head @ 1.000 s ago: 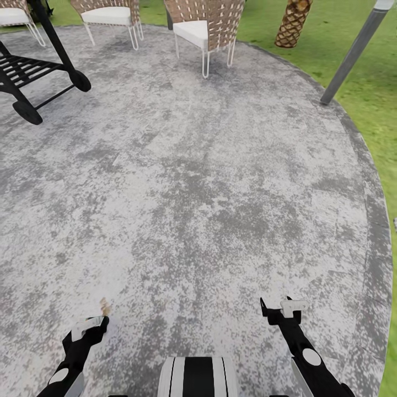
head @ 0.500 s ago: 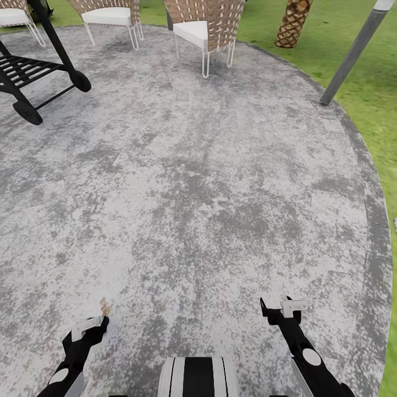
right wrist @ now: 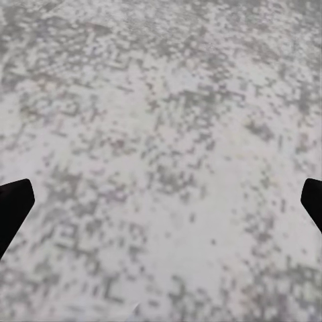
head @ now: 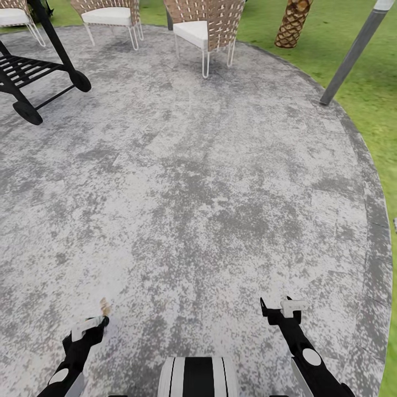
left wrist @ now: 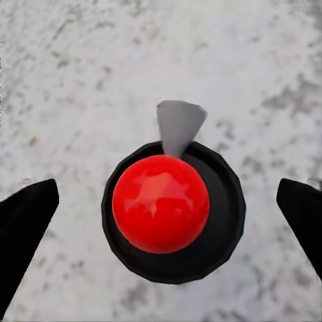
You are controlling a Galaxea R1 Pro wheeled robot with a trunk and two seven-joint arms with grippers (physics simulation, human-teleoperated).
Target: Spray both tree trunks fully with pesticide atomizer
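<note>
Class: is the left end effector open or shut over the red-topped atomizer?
Open: both black fingers stand apart from the atomizer, with paving visible between.

paving (head: 209, 182): mottled grey stone, rough and matt | atomizer (left wrist: 171, 215): glossy red ball, smooth like plastic, in a matt black collar (grey nozzle dull) | chair (head: 205, 25): woven tan wicker, white cushion, thin white metal legs | pole (head: 353, 55): smooth grey metal | lawn (head: 380, 99): grassy green
</note>
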